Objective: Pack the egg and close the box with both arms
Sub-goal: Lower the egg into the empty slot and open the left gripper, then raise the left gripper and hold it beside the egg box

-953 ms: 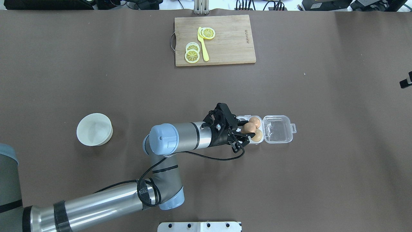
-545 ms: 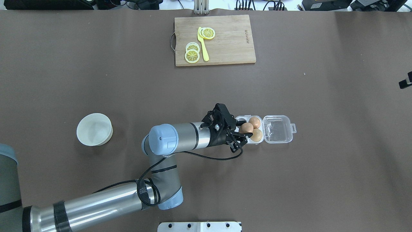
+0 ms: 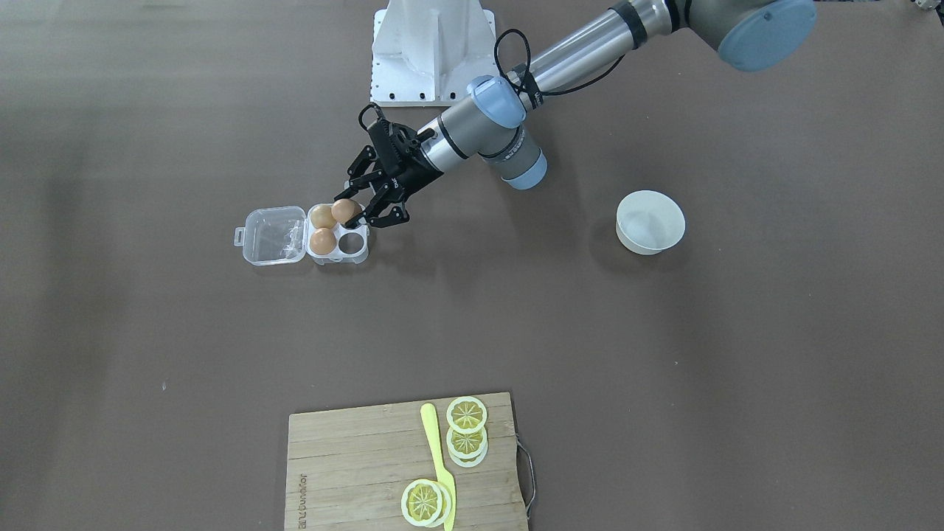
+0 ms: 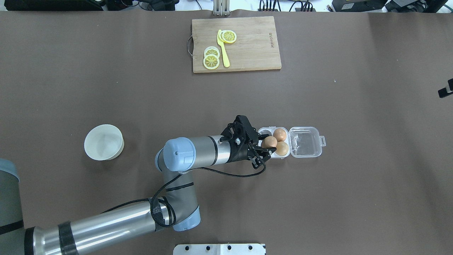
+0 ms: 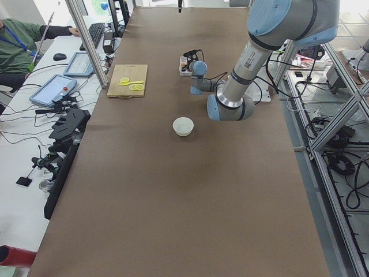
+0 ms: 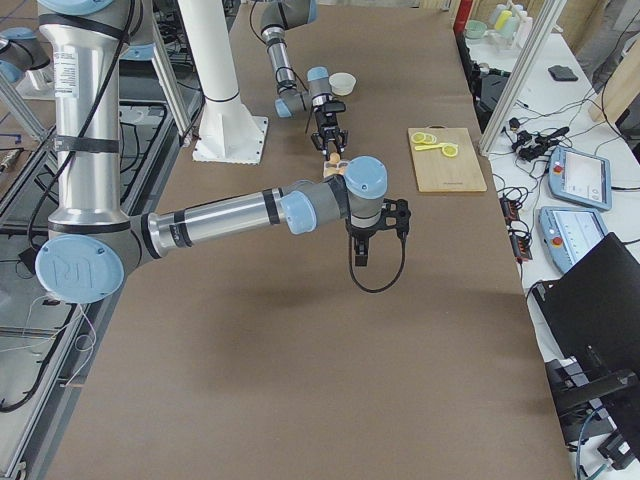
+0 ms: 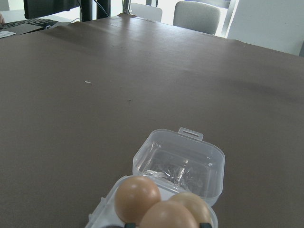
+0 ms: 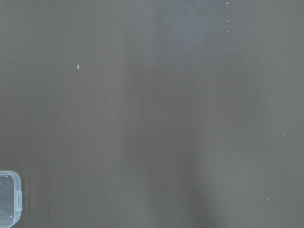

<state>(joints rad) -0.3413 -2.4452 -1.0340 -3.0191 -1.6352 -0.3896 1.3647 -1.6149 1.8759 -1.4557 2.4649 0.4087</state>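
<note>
The clear box (image 4: 274, 156) lies open on the table, its lid (image 4: 306, 142) folded flat to the right. Two brown eggs (image 4: 280, 134) (image 4: 282, 148) sit in its right cells. My left gripper (image 4: 269, 142) is shut on a third egg (image 4: 270, 141) and holds it over the box's near-left cell; whether it touches the cell I cannot tell. The far-left cell (image 3: 352, 240) is empty. The held egg also shows in the left wrist view (image 7: 168, 216). My right gripper (image 6: 378, 228) hangs high off to the right; its jaws are unclear.
A round white bowl (image 4: 104, 142) stands left of the left arm's wrist. A wooden cutting board (image 4: 247, 53) with lemon slices (image 4: 211, 61) and a yellow knife (image 4: 223, 53) lies at the far edge. The robot base (image 3: 431, 48) is at the near edge.
My left gripper has come down a little with the egg still in it. The box and its two eggs have not moved.
</note>
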